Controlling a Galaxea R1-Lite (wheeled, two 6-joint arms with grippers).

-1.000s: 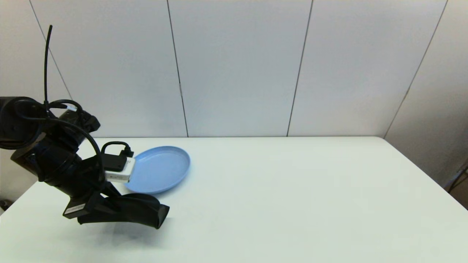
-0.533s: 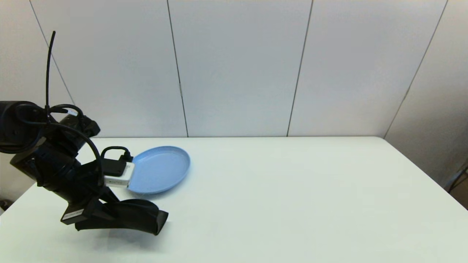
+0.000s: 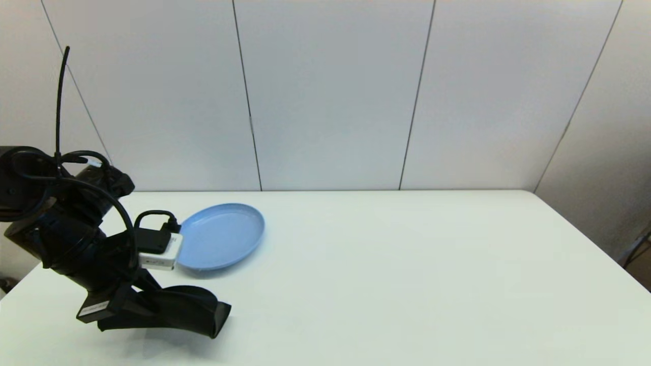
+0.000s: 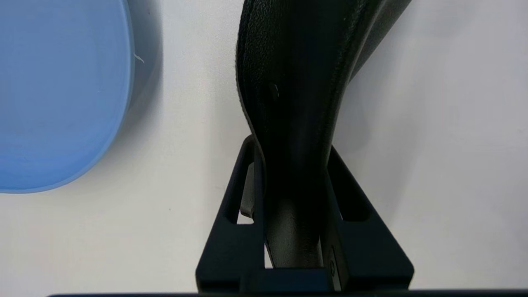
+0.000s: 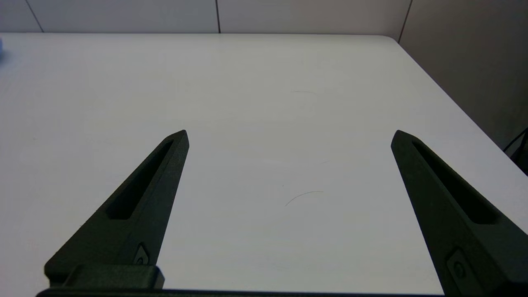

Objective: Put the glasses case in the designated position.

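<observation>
The glasses case (image 3: 190,316), a matte black soft pouch, hangs low over the near-left part of the white table (image 3: 386,274), just in front of the light blue plate (image 3: 224,235). My left gripper (image 3: 147,311) is shut on one end of it, and the squared end points right. In the left wrist view the case (image 4: 297,70) runs out from between the gripper (image 4: 292,144) fingers, with the plate (image 4: 57,95) beside it. Whether the case touches the table I cannot tell. No mark for the designated position shows on the tabletop. My right gripper (image 5: 289,134) is open over bare table, outside the head view.
The table's left edge (image 3: 20,282) runs close beside the left arm. A panelled wall (image 3: 330,101) stands behind the table. Bare white tabletop stretches to the right of the plate and case.
My left arm has moved down and slightly toward the near-left with the case, bringing the case closer to its shadow on the table. The plate has not moved.
</observation>
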